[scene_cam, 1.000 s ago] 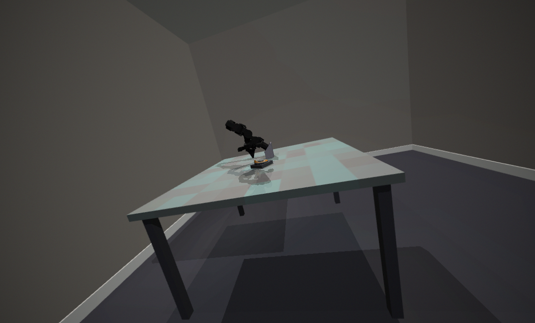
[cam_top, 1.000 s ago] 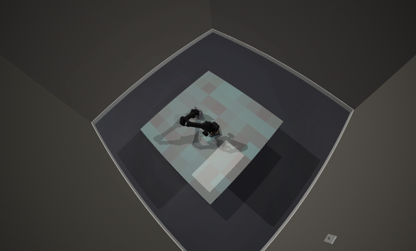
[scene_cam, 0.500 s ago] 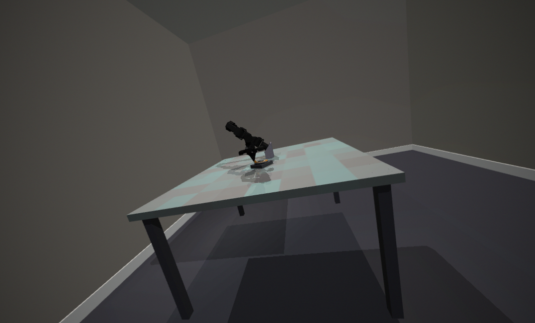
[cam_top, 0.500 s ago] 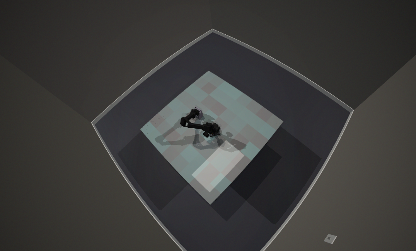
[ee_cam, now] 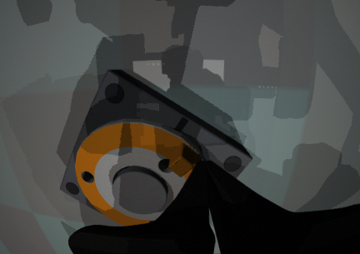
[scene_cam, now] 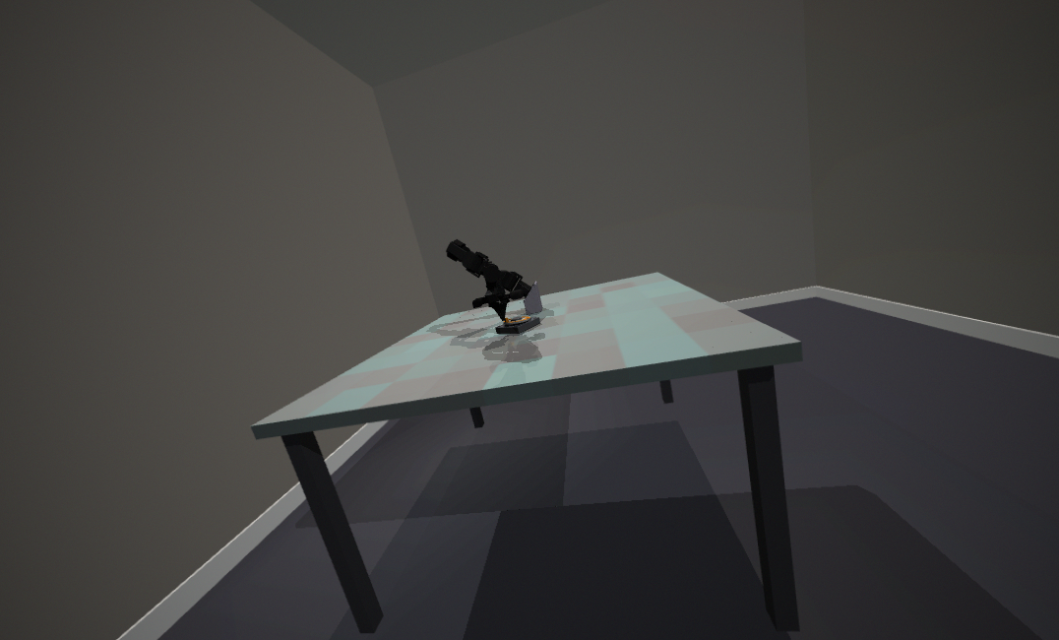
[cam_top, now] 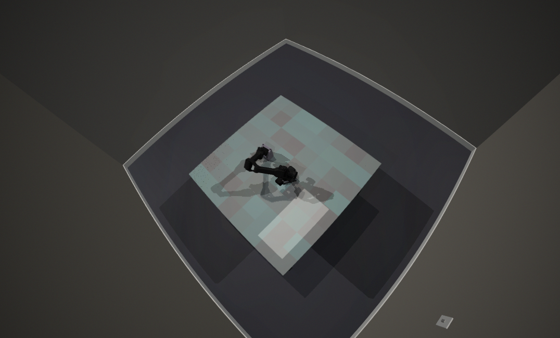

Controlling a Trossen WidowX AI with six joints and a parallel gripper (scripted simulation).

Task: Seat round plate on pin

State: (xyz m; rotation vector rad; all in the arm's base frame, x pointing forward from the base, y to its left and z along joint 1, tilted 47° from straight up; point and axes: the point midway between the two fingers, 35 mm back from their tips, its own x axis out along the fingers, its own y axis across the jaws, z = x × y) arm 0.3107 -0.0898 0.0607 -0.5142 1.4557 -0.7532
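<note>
The round orange plate (ee_cam: 142, 136) (scene_cam: 523, 319) with a grey inner ring sits around the grey post (ee_cam: 142, 191) on the dark square base (ee_cam: 100, 115) (scene_cam: 509, 329). Its raised orange tab (ee_cam: 181, 164) is at the right in the wrist view, with a dark hole (ee_cam: 165, 165) just left of it. The pin is not visible, and I cannot tell whether the plate lies fully flat. My gripper (ee_cam: 203, 166) (scene_cam: 504, 319) is shut and empty. Its tips are low at the tab's right side, touching or almost touching it. The fingers hide the plate's lower right.
The base has dark round corner marks and a short dark mark (ee_cam: 182, 124) near its upper right edge. A pale upright panel (scene_cam: 533, 298) stands by the arm's mount. The arm (cam_top: 267, 170) reaches over the chequered table (cam_top: 316, 126) (scene_cam: 653, 317) and hides the plate in the top view.
</note>
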